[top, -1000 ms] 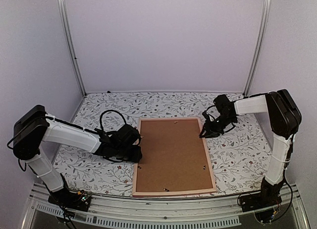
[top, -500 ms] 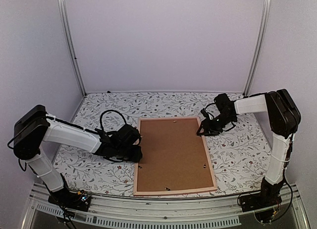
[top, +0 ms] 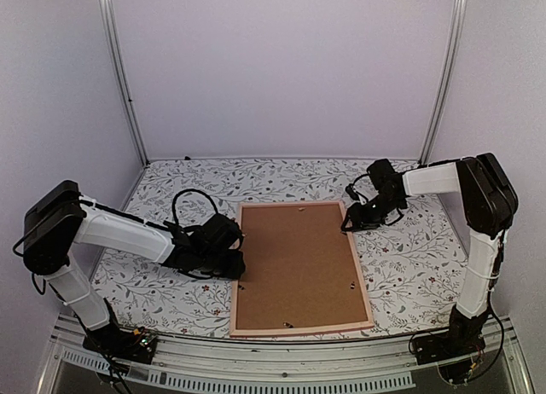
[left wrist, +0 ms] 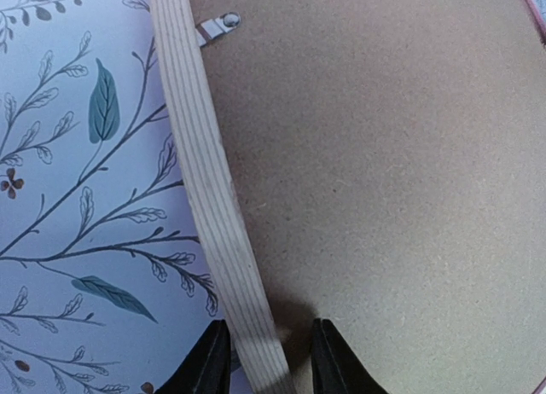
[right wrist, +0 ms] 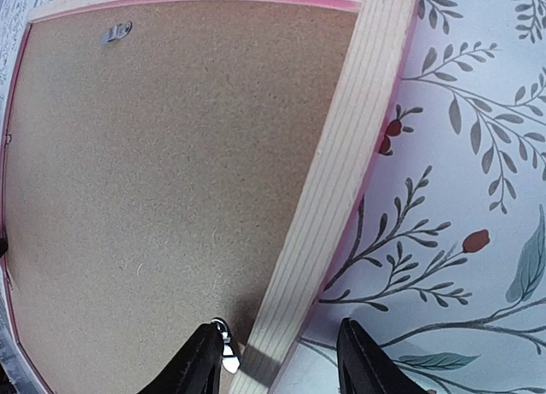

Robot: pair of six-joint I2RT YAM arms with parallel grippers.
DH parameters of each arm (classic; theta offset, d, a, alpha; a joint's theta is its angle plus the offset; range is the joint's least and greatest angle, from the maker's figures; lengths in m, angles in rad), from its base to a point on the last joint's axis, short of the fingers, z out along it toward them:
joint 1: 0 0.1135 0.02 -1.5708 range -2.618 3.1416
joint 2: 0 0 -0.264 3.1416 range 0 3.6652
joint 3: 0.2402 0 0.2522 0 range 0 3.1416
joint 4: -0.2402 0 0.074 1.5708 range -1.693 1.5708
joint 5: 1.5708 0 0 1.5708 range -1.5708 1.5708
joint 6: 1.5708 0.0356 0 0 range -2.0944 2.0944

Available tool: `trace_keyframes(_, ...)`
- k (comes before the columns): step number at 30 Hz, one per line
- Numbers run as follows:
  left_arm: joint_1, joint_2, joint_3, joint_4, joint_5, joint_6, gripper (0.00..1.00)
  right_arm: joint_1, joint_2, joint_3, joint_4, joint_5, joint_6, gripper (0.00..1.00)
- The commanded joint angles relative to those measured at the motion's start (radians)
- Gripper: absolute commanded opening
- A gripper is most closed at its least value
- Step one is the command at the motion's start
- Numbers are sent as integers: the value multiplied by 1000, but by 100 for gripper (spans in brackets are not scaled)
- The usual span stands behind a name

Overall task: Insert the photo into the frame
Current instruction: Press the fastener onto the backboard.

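Observation:
The pink-edged frame [top: 364, 283] lies face down on the floral table, with its brown hardboard backing [top: 297, 266] facing up. The photo is hidden. My left gripper [top: 239, 264] is low at the frame's left rail. In the left wrist view the open gripper [left wrist: 271, 360] straddles the pale wooden rail [left wrist: 205, 181], one finger on the cloth side and one over the backing [left wrist: 384, 198]. My right gripper [top: 348, 223] is at the frame's right rail near the far corner. In the right wrist view it [right wrist: 281, 360] is about half open and straddles the rail [right wrist: 341, 155].
Small metal turn clips sit on the backing's edge, one in the left wrist view [left wrist: 217, 26] and two in the right wrist view [right wrist: 115, 33] [right wrist: 226, 353]. The floral tablecloth [top: 409, 257] surrounds the frame. Metal posts and pale walls enclose the cell.
My right gripper has shifted slightly inward and up along the frame's right rail. The left arm and the frame have hardly moved.

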Motion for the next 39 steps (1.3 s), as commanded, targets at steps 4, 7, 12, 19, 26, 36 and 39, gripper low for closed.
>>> trace_keyframes(4, -13, 34, -1, 15, 22, 17, 35, 14, -6, -31, -35, 57, -48, 50)
trace_keyframes(7, -13, 36, -1, 15, 23, 17, 35, 15, -12, -44, -32, 55, -47, 50)
trace_keyframes(12, -13, 35, -1, 14, 22, 18, 35, 14, -20, -62, -26, 60, -40, 49)
trace_keyframes(19, -13, 36, -3, 19, 25, 17, 35, 14, -45, -94, -10, 68, -30, 49)
trace_keyframes(26, -13, 37, -3, 17, 25, 18, 35, 14, -53, -100, 4, 57, -19, 49)
trace_keyframes(36, -13, 40, -3, 19, 25, 18, 35, 23, -45, -113, 18, 121, -8, 47)
trace_keyframes(39, -14, 42, -2, 17, 26, 19, 35, 25, -47, -118, 22, 144, -3, 46)
